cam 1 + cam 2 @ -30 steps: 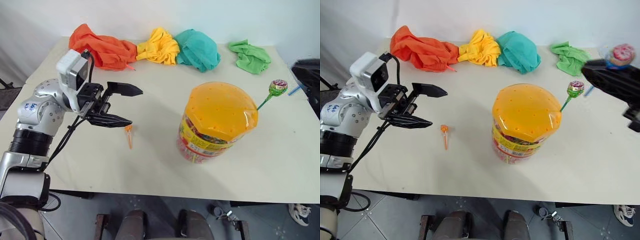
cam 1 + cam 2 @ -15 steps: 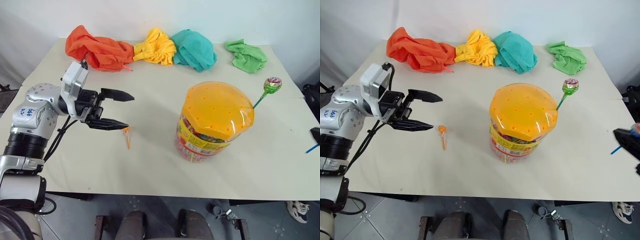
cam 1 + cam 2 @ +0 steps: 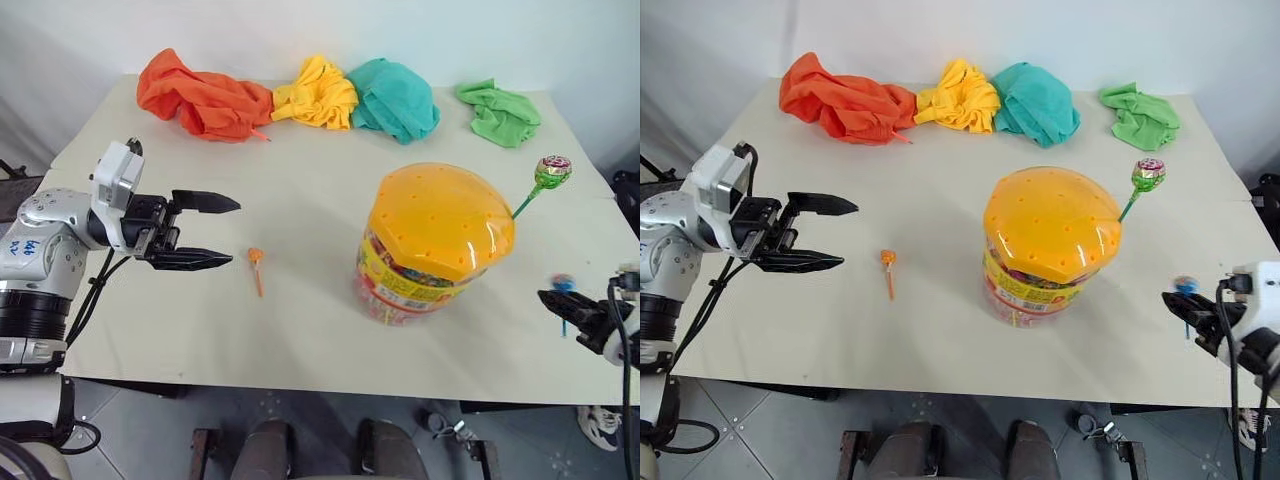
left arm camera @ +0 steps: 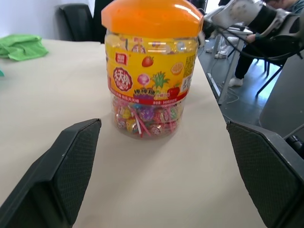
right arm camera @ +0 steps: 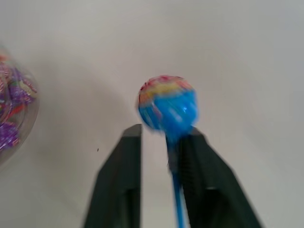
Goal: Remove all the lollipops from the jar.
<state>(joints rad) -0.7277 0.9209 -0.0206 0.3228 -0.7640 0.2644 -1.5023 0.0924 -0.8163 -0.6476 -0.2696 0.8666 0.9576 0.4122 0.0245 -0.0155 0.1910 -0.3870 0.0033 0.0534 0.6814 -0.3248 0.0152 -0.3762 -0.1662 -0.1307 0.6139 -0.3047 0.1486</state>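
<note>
The jar stands toward the tabletop's front right, a green lollipop poking from its lid. An orange lollipop lies left of it. The left gripper hovers wide open; the right gripper – jaws parted – has the blue-stick lollipop against one finger, near the front right corner.

Left gripper: jaws wide apart, level, pointing right.
Right gripper: jaws slightly parted, low at right.
</note>
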